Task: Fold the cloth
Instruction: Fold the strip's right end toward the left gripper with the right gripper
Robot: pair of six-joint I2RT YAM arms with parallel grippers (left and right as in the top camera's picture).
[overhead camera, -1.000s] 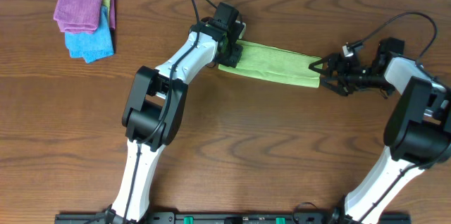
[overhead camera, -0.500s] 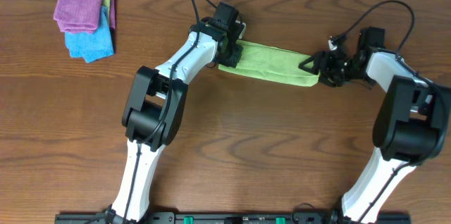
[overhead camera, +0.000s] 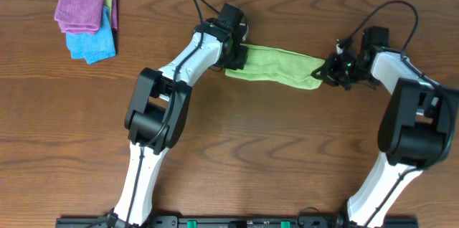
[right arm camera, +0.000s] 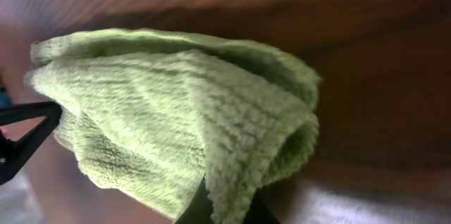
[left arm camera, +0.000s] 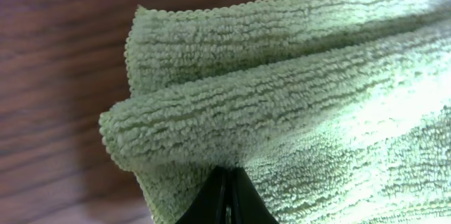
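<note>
The cloth [overhead camera: 276,66] is a light yellow-green strip, folded lengthwise, stretched between both grippers at the back of the table. My left gripper [overhead camera: 235,59] is shut on its left end; in the left wrist view the dark fingertips [left arm camera: 227,194] pinch into the layered cloth [left arm camera: 296,104]. My right gripper [overhead camera: 328,72] is shut on the right end, which bunches and lifts a little. In the right wrist view the cloth [right arm camera: 176,111] wraps over the shut fingers [right arm camera: 201,206], with the bunched end raised off the wood.
A stack of a purple cloth [overhead camera: 82,9] over a bright blue cloth [overhead camera: 93,43] lies at the back left corner. Cables [overhead camera: 387,13] loop above the right arm. Brown wooden table [overhead camera: 272,149] spreads in front of both arms.
My right gripper moved left onto the cloth's right end and shut on it, bunching that end. The left gripper stayed shut on the left end.
</note>
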